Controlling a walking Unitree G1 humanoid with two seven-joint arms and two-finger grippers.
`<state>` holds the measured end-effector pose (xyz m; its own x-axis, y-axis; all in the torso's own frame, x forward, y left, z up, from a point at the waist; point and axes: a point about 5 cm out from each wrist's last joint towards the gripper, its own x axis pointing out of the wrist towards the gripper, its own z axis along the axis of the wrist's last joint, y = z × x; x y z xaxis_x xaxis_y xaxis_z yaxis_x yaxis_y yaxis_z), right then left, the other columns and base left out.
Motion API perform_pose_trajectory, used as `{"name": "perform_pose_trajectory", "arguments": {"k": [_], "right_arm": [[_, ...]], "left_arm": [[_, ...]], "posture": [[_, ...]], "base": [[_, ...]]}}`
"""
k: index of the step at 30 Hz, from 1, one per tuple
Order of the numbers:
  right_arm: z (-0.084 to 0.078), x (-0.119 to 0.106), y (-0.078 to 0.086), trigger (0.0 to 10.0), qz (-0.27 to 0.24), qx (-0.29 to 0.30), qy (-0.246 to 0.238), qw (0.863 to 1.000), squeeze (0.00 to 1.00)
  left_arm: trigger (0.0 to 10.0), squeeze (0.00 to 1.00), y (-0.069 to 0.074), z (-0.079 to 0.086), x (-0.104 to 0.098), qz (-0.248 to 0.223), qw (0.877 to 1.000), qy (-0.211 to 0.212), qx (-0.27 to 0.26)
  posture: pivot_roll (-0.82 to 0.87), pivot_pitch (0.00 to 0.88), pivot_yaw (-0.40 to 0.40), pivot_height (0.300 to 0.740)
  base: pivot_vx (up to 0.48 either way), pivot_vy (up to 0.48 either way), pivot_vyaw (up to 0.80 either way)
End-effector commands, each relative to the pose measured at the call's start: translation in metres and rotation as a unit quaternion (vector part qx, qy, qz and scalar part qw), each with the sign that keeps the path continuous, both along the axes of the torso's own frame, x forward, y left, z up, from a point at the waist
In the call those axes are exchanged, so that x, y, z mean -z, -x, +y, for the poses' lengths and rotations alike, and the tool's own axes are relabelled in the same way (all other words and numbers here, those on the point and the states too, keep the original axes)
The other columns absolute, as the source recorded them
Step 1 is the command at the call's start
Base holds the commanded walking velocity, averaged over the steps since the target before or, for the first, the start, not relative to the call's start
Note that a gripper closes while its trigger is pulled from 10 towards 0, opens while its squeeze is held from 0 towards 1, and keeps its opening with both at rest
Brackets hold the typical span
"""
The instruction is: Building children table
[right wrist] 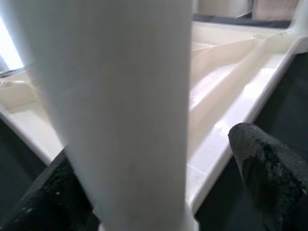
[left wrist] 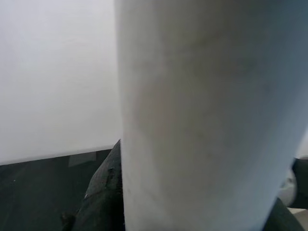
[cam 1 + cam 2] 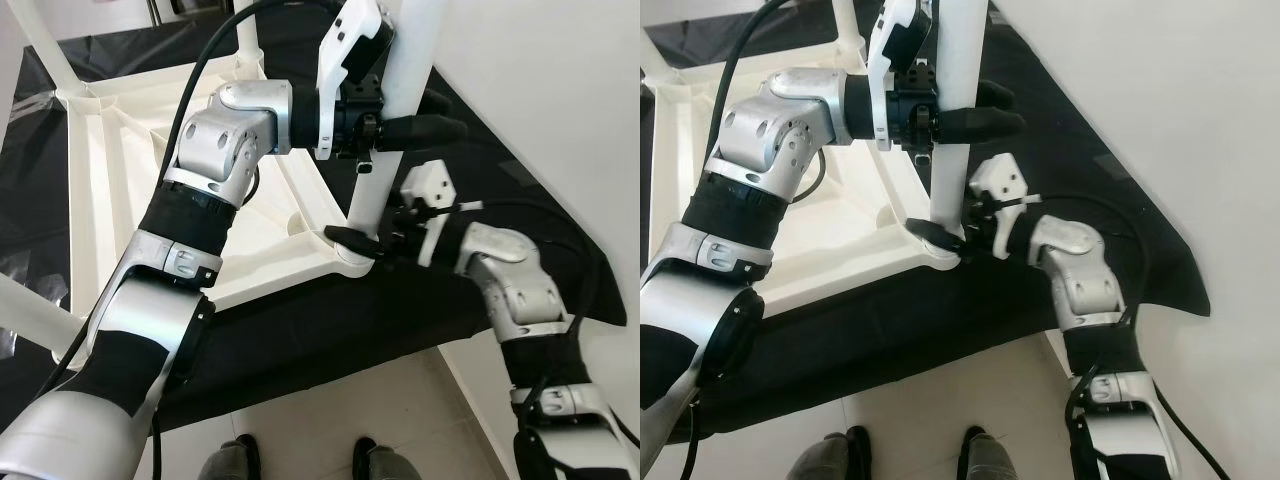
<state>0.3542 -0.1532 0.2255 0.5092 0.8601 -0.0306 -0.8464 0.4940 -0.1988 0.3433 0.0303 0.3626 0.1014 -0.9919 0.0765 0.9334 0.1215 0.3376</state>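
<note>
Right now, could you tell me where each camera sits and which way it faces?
Left and right eye views: on the head, looking down at the upturned table top; both arms and feet show.
Left wrist view: along the left end effector, gripping the white leg.
Right wrist view: along the right end effector, at the same leg's base.

Readable text: you have none to read in any of the four views.
Table top [image 3: 120,170]: plain white plastic underside; you will find no label, number or brand mark on it.
Table leg [image 3: 958,110]: bare white surface, with no print you can make out.
Left gripper [image 3: 420,128]: black fingers and a white housing, no legible marking.
Right gripper [image 3: 350,238]: black fingers and a white housing, no legible marking.
Black sheet [image 3: 330,340]: plain, no sign or lettering you can read.
</note>
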Motion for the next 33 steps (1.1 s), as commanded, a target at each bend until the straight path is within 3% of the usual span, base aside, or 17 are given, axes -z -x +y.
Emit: {"name": "perform_pose_trajectory", "arguments": {"k": [1, 3, 4, 5, 6, 14, 15, 16, 17, 19, 20, 23, 24, 25, 27, 30, 33], "right_arm": [[-0.001, 0.002, 0.0, 10.0, 0.0, -0.007, -0.007, 1.0, 0.0], [-0.002, -0.001, -0.004, 10.0, 0.004, -0.008, -0.015, 1.0, 0.0], [-0.001, -0.003, -0.009, 4.5, 0.009, -0.011, -0.025, 1.0, 0.0], [-0.001, -0.003, -0.009, 4.5, 0.009, -0.011, -0.025, 1.0, 0.0], [0.001, -0.003, -0.013, 0.0, 0.024, -0.038, -0.034, 0.998, 0.0], [-0.003, 0.001, -0.014, 0.0, 0.039, -0.077, -0.044, 0.995, 0.0], [-0.006, 0.002, -0.014, 0.0, 0.039, -0.076, -0.046, 0.995, 0.0], [-0.006, 0.002, -0.014, 0.0, 0.039, -0.076, -0.046, 0.995, 0.0], [-0.008, 0.003, -0.013, 0.0, 0.038, -0.073, -0.046, 0.996, 0.0], [-0.009, 0.004, -0.013, 0.0, 0.037, -0.071, -0.047, 0.996, 0.0], [-0.011, 0.007, -0.011, 0.0, 0.032, -0.061, -0.038, 0.997, 0.0], [-0.006, 0.027, 0.002, 0.0, 0.055, -0.02, -0.024, 0.998, 0.0], [0.012, 0.048, 0.01, 0.0, 0.073, 0.06, -0.014, 0.995, 0.0], [0.023, 0.06, 0.017, 0.0, 0.08, 0.123, -0.008, 0.989, 0.0], [0.062, 0.09, 0.067, 0.0, 0.139, 0.348, -0.013, 0.927, 0.0], [0.085, 0.082, 0.079, 0.0, 0.114, 0.293, -0.015, 0.949, 0.0], [0.09, 0.08, 0.081, 0.0, 0.104, 0.275, -0.015, 0.956, 0.0]], "left_arm": [[0.0, 0.0, -0.002, 0.001, 0.004, 0.012, 1.0, -0.011, 0.0], [0.0, 0.0, -0.001, 0.001, 0.004, 0.011, 1.0, -0.012, 0.0], [0.0, 0.0, -0.001, 0.001, 0.004, 0.01, 1.0, -0.012, 0.0], [0.0, 0.0, -0.001, 0.001, 0.004, 0.01, 1.0, -0.012, 0.0], [0.0, 0.0, -0.001, 0.002, 0.003, 0.009, 1.0, -0.014, 0.0], [0.0, 0.0, -0.002, 0.001, 0.002, 0.008, 1.0, -0.011, -0.002], [1.1, 0.0, -0.003, 0.001, 0.002, 0.007, 1.0, -0.004, -0.01], [1.1, 0.0, -0.003, 0.001, 0.002, 0.007, 1.0, -0.004, -0.01], [10.0, 0.79, -0.004, 0.001, 0.001, 0.01, 1.0, 0.004, -0.017], [10.0, 0.79, -0.005, 0.001, 0.001, 0.012, 1.0, 0.009, -0.022], [10.0, 1.0, -0.004, 0.001, 0.001, 0.012, 1.0, 0.008, -0.014], [10.0, 1.0, -0.005, 0.0, 0.0, 0.016, 0.999, 0.017, -0.029], [10.0, 0.0, -0.005, 0.001, 0.001, 0.018, 0.999, 0.014, -0.03], [10.0, 0.0, -0.005, 0.002, 0.002, 0.018, 0.999, 0.011, -0.028], [10.0, 0.0, -0.007, 0.005, 0.003, 0.023, 0.999, 0.007, -0.038], [10.0, 0.0, -0.009, 0.005, 0.004, 0.025, 0.999, 0.004, -0.041], [10.0, 0.0, -0.009, 0.006, 0.004, 0.025, 0.999, 0.003, -0.041]], "posture": [[0.02, 0.223, -0.011, 0.74], [0.03, 0.223, -0.009, 0.74], [0.03, 0.222, -0.007, 0.74], [0.03, 0.222, -0.007, 0.74], [0.03, 0.222, -0.006, 0.74], [0.02, 0.225, -0.009, 0.74], [0.01, 0.226, -0.011, 0.74], [0.01, 0.226, -0.011, 0.74], [0.01, 0.226, -0.011, 0.74], [0.01, 0.226, -0.011, 0.74], [0.0, 0.227, -0.023, 0.74], [-0.01, 0.224, -0.052, 0.74], [0.0, 0.224, -0.066, 0.74], [0.0, 0.224, -0.066, 0.74], [0.02, 0.244, -0.046, 0.74], [0.01, 0.244, -0.043, 0.74], [0.01, 0.244, -0.043, 0.74]], "base": [[0.0, 0.0, 0.0], [0.0, 0.0, 0.0], [0.0, 0.0, 0.0], [0.0, 0.0, 0.0], [0.0, 0.0, 0.0], [0.0, 0.0, 0.0], [0.0, 0.0, 0.0], [0.0, 0.0, 0.0], [0.0, 0.0, 0.0], [0.0, 0.0, 0.0], [0.0, 0.0, 0.0], [0.0, 0.0, 0.0], [0.0, 0.0, 0.0], [0.0, 0.0, 0.0], [0.0, 0.0, 0.0], [0.0, 0.0, 0.0], [0.0, 0.0, 0.0]]}}
